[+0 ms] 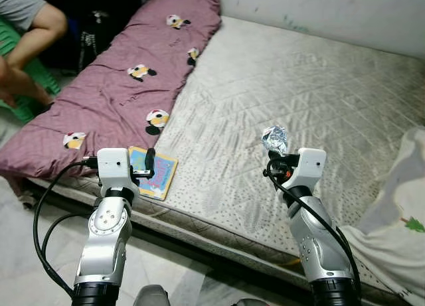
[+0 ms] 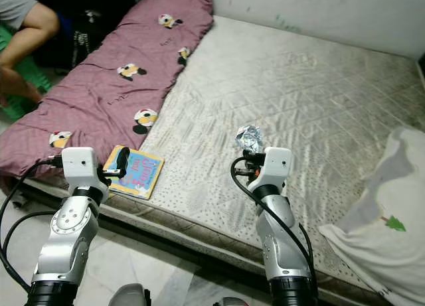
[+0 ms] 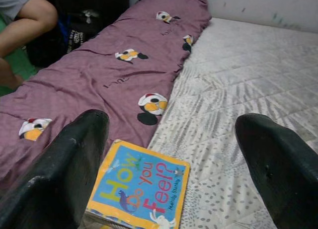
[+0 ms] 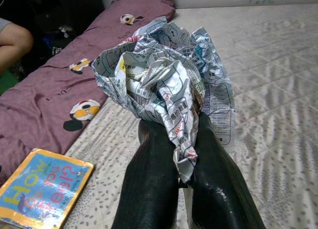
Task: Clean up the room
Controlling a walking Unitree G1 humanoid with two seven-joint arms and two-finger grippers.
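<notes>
Wrapper in hand, book not yet picked up.

The right gripper (image 4: 181, 139), centre-right in the head views, is clamped on a crumpled wrapper (image 1: 274, 139) lifted above the mattress (image 1: 319, 87). The left gripper (image 3: 174, 159), lower left, hovers with fingers wide apart well above the book (image 1: 154, 171) at the mattress's near edge beside the quilt (image 1: 126, 87). Both arms reach forward, wrists level. Binning the wrapper and clearing the book seem to remain.

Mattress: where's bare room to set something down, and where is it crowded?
Free: the wide bare mattress between the purple blanket and the white cloth, back to the wall. Crowded: the near left corner, with the book under the open left tool. The right tool holds a crumpled wrapper.
</notes>
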